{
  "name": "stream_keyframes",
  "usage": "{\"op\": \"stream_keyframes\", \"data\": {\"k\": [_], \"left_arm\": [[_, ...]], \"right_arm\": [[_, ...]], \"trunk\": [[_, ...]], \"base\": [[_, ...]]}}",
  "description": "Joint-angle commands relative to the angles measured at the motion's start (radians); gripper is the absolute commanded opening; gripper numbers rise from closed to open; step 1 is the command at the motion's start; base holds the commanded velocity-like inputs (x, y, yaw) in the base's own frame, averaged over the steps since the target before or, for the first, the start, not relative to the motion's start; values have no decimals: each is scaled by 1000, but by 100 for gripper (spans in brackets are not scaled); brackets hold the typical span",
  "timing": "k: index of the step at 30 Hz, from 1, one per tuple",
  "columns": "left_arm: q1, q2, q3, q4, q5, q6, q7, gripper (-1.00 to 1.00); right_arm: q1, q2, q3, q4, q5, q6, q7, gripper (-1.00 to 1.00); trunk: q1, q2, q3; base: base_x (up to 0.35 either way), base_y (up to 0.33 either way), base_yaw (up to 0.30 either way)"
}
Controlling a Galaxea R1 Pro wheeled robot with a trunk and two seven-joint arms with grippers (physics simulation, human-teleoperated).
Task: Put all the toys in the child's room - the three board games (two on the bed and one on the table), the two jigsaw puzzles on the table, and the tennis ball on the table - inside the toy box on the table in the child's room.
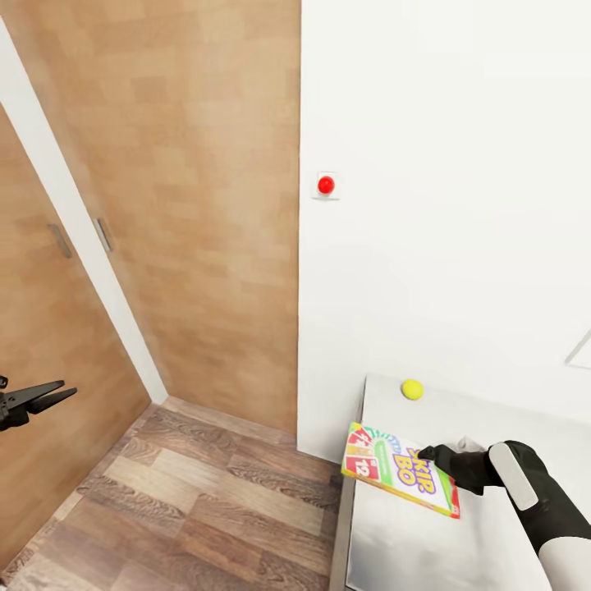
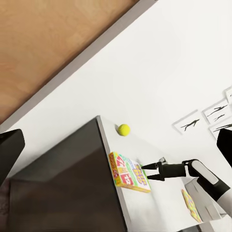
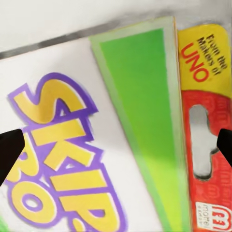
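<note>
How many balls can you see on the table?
1: the tennis ball sits near the table's far corner by the wall, beyond the SKIP-BO box. Others could lie outside the pictures.

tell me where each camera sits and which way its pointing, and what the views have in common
Head view: on the robot's head, looking forward and down at the table corner, wall and wood floor; left gripper and right gripper show.
Left wrist view: on the left arm, looking across at the table from its side; the right gripper shows.
Right wrist view: on the right arm, close over the SKIP-BO box, dark fingertips at the edges.
Shared: all three show the SKIP-BO box; head and left wrist views share the tennis ball.
</note>
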Motion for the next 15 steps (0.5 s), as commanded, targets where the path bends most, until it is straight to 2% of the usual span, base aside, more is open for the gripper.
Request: {"op": "stream_keyframes", "data": {"k": [1, 15], "left_arm": [[-1, 0, 0, 0, 0, 11, -4, 100], [-1, 0, 0, 0, 0, 11, -4, 100]], "right_arm": [[-1, 0, -1, -1, -11, 4, -10, 100], [-1, 0, -2, -1, -11, 3, -10, 100]], "trunk": [[1, -2, -2], [1, -2, -2]], "base": [[0, 145, 0], [0, 64, 0]]}}
